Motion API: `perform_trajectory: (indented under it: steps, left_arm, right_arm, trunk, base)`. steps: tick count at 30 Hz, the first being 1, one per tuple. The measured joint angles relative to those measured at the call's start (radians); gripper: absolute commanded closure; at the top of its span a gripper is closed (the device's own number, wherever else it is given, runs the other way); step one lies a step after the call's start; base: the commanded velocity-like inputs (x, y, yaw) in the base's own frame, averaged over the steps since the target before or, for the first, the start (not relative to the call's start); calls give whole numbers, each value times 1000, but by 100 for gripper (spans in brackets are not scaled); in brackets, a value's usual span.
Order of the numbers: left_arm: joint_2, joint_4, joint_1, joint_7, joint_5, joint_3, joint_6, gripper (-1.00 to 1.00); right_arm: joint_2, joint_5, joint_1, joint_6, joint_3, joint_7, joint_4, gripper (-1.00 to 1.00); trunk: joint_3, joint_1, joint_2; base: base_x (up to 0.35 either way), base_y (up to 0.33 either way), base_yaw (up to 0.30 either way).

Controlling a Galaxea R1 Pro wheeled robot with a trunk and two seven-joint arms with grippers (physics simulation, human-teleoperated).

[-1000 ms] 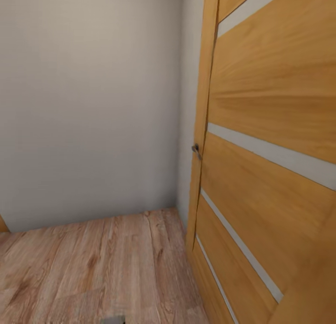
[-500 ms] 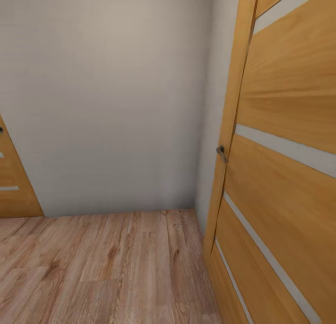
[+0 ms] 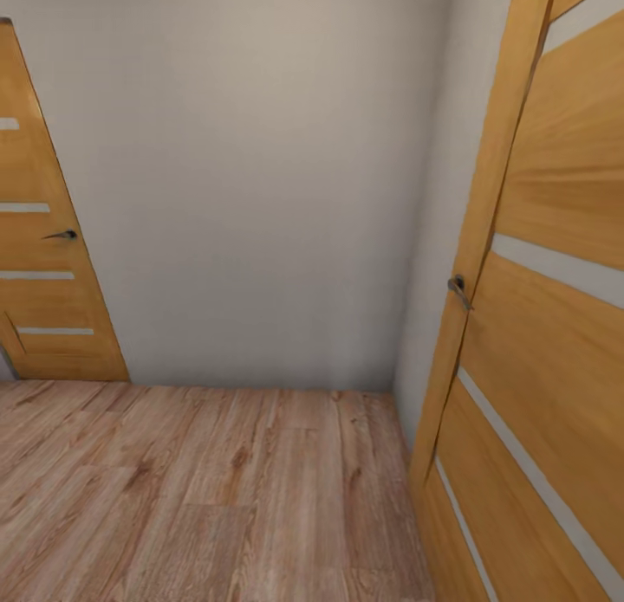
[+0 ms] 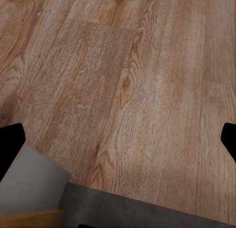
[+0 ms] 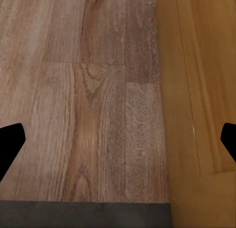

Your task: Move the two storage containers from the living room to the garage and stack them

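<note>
Wood plank floor (image 4: 147,90) under both spread, empty hands, left hand (image 4: 118,144), right hand (image 5: 118,144)

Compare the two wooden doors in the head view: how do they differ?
The right door stands close and large, seen at a slant beside the wall corner; the left door is farther off and looks smaller. The right door's handle sits at its near edge; the left door's handle points sideways. Both are orange wood with pale horizontal strips.

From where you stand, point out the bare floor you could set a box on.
The wood plank floor lies bare from the pale wall toward the camera, between the far door on the left and the near door on the right. Tightest beside the near door's edge.
</note>
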Motion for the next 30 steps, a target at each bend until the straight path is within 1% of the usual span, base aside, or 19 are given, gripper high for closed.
perform_trajectory:
  steps: [3,9,12,30]
  left_arm:
    - [0,0,0,0,0,0,2,-100]
    - [1,0,0,-2,0,1,6,-100]
    - [1,0,0,-2,0,1,7,-100]
    - [0,0,0,0,0,0,7,-100]
  right_arm:
    - [0,-1,0,-1,0,0,0,-100]
    - [0,-1,0,-1,0,2,2,-100]
    - [0,-2,0,-1,0,2,2,-100]
    - [0,-3,0,-4,0,1,2,-100]
  trunk:
    - [0,0,0]
    - [0,-1,0]
    - [0,0,0]
    - [0,0,0]
  base:
    - [82,-14,43]
    - [259,-109,8]
    - [125,-78,1]
    - [10,-6,0]
